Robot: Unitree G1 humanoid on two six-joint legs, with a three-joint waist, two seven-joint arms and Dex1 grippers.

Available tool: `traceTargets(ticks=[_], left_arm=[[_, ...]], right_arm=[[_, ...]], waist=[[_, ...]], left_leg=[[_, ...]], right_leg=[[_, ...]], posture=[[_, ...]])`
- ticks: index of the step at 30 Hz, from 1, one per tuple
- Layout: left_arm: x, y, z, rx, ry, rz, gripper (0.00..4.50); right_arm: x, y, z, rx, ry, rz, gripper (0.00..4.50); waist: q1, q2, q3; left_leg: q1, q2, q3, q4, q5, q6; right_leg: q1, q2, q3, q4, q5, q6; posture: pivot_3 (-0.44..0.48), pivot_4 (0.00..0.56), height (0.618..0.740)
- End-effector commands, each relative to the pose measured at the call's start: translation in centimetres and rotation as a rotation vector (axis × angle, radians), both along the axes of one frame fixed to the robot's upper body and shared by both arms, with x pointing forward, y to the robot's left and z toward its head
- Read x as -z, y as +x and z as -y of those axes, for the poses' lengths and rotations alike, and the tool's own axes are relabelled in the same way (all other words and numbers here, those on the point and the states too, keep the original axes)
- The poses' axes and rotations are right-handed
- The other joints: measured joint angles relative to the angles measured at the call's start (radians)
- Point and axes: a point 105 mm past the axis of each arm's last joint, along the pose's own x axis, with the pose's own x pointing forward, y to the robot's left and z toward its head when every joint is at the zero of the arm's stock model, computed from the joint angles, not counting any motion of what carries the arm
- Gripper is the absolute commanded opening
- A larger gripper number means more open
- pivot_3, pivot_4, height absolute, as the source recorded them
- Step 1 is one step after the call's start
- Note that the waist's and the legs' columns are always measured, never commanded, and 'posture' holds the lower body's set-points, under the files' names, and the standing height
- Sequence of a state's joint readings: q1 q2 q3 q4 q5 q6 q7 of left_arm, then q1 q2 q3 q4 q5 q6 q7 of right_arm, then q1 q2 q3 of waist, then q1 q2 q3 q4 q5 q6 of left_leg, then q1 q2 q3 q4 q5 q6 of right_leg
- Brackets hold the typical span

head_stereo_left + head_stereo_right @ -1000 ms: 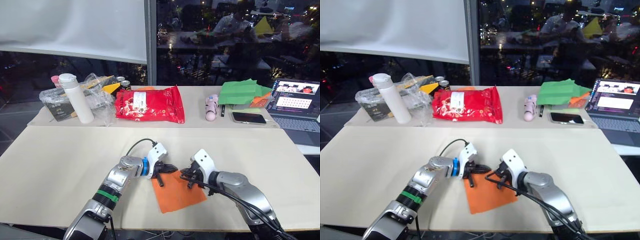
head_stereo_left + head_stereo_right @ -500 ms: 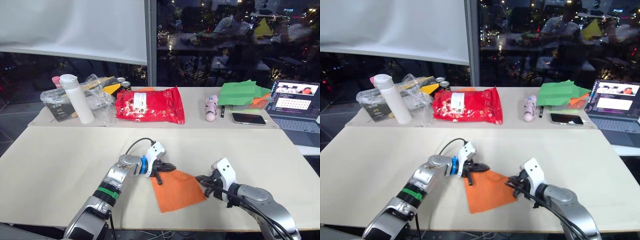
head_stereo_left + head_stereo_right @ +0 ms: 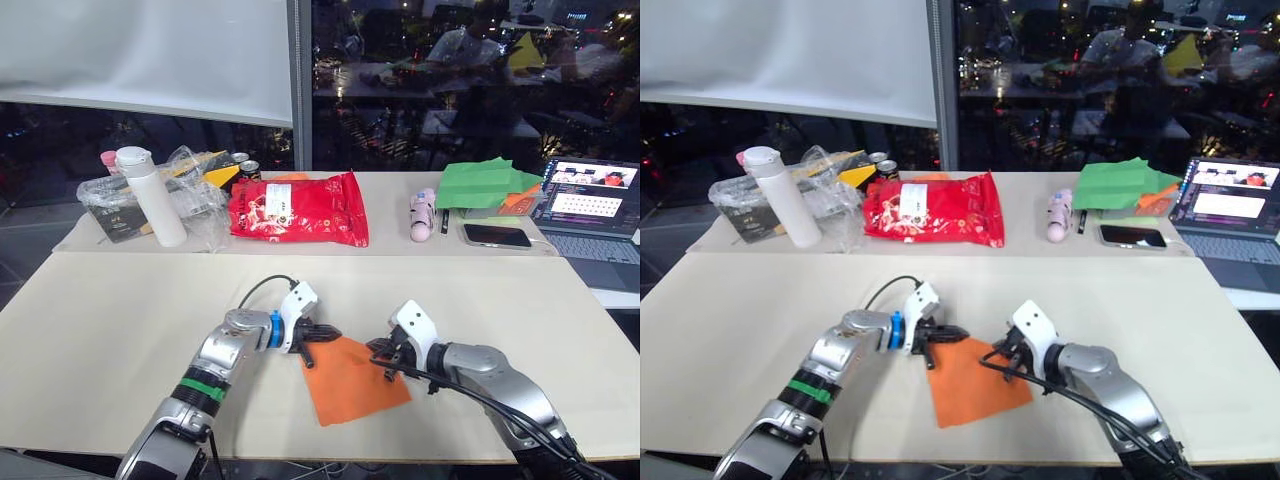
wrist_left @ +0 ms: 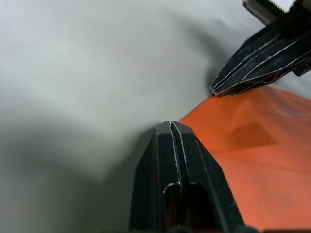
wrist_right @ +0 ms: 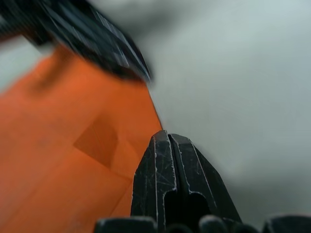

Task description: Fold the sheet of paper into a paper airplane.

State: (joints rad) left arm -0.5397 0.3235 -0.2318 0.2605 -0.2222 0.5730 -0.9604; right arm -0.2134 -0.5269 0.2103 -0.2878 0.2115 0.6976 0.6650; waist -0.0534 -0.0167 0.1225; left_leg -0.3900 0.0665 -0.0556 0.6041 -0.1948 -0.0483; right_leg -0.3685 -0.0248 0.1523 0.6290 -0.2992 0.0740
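Both the left tool [image 3: 318,334] and right tool [image 3: 382,352], fingers pressed together, touch the orange paper's [image 3: 352,384] far edge.

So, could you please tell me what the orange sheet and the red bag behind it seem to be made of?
The orange sheet looks like thin matte paper: it lies flat, and the wrist views show a crisp folded flap. The red bag looks like glossy plastic film, judging by its wrinkles and shiny highlights, though that is only a guess from its look.
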Motion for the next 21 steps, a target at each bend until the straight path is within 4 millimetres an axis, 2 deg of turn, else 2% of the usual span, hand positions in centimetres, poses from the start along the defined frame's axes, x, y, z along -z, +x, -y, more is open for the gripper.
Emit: traceTargets(ticks=[1,6,7,11,16,21], left_arm=[[-2.5,0.4,-1.7,-0.092,-0.059,0.018,0.0],[-3.7,-0.5,-5.3,-0.237,-0.1,-0.056,0.0],[-3.8,-0.8,-6.0,-0.263,-0.109,-0.078,0.52],[-3.4,-2.5,-7.8,-0.329,-0.149,-0.195,1.78],[-2.2,-4.5,-6.7,-0.296,-0.179,-0.325,3.45],[-1.1,-4.3,-5.3,-0.305,-0.17,-0.365,3.45]], right_arm=[[0.9,-0.4,-0.6,-0.058,-0.022,-0.018,0.03],[0.9,-0.3,-1.4,-0.11,-0.02,-0.009,0.03],[0.8,-0.2,-1.5,-0.118,-0.019,-0.002,0.0],[0.9,-0.1,-1.8,-0.142,-0.033,0.008,0.0],[1.2,-0.1,-2.0,-0.149,-0.033,0.002,0.0],[1.1,0.0,-1.9,-0.139,-0.03,0.008,0.0]], waist=[[-0.003,0.0,0.0],[-0.018,-0.001,0.001],[-0.02,-0.001,0.001],[-0.021,-0.002,0.001],[-0.016,-0.004,0.002],[-0.017,-0.004,0.002]], left_leg=[[0.0,0.0,0.0,0.0,0.0,0.0],[0.001,0.001,0.0,0.0,0.0,0.0],[0.001,0.001,0.0,-0.001,0.0,0.0],[0.002,0.001,0.0,-0.001,0.0,0.0],[0.003,0.001,0.0,-0.001,0.0,0.0],[0.005,0.001,0.0,-0.002,0.0,0.0]], right_leg=[[0.0,0.0,0.0,0.0,0.0,0.0],[0.0,0.0,0.0,0.001,0.0,0.0],[0.0,0.0,0.0,0.001,0.0,0.0],[0.001,0.0,0.0,0.001,0.0,0.0],[0.0,0.0,0.0,0.0,0.0,0.0],[0.0,0.0,0.0,0.0,0.0,0.0]], posture=[[0.0,0.15,0.712],[0.0,0.15,0.712],[0.0,0.15,0.712],[0.0,0.15,0.712],[0.0,0.15,0.712],[0.0,0.15,0.712]])
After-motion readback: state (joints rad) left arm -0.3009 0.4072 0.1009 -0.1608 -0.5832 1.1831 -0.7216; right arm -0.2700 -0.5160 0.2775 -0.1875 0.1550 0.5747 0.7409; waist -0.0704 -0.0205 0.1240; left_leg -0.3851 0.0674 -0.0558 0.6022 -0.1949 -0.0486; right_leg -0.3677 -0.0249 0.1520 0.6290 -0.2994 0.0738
